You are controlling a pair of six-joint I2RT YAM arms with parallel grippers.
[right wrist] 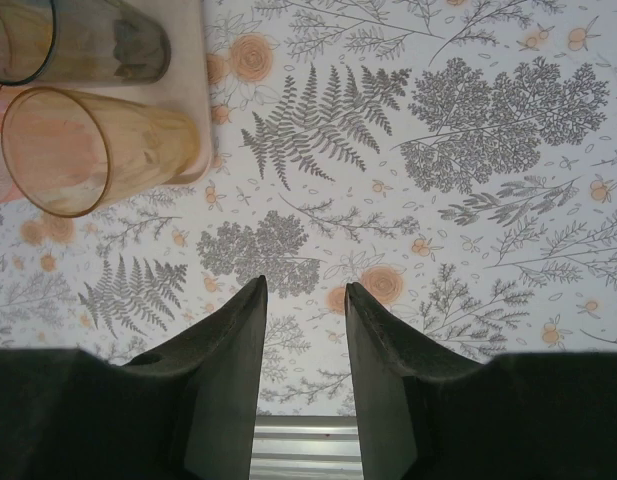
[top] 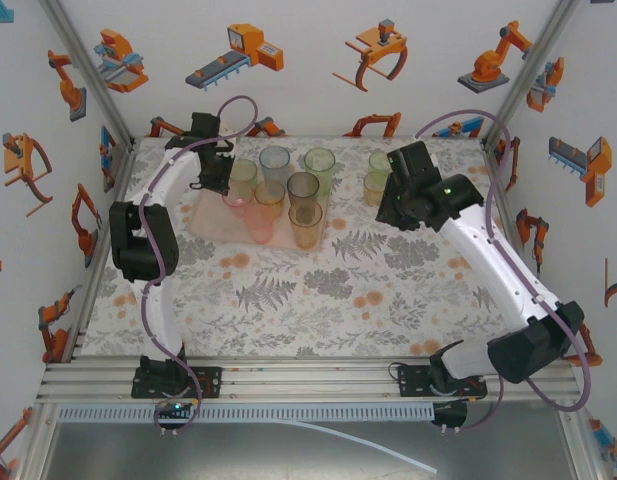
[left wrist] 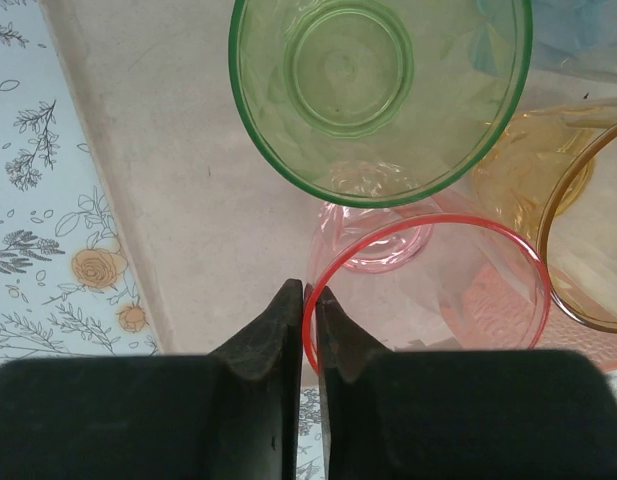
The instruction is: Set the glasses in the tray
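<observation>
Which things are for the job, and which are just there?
Job: pink tray; glasses on it; two green glasses beside it; left gripper pinching the pink glass; right gripper, open.
Just there: flowery tablecloth; robot pictures on the walls.

- No word, number, brand or label can be read in any view.
- The wall panels (top: 308, 60) at the top of the overhead frame carry orange drawings of machines (top: 236, 55), with no legible lettering.
- The counter (top: 388, 290) is covered with a print of ferns and flowers, with no writing to be made out.
</observation>
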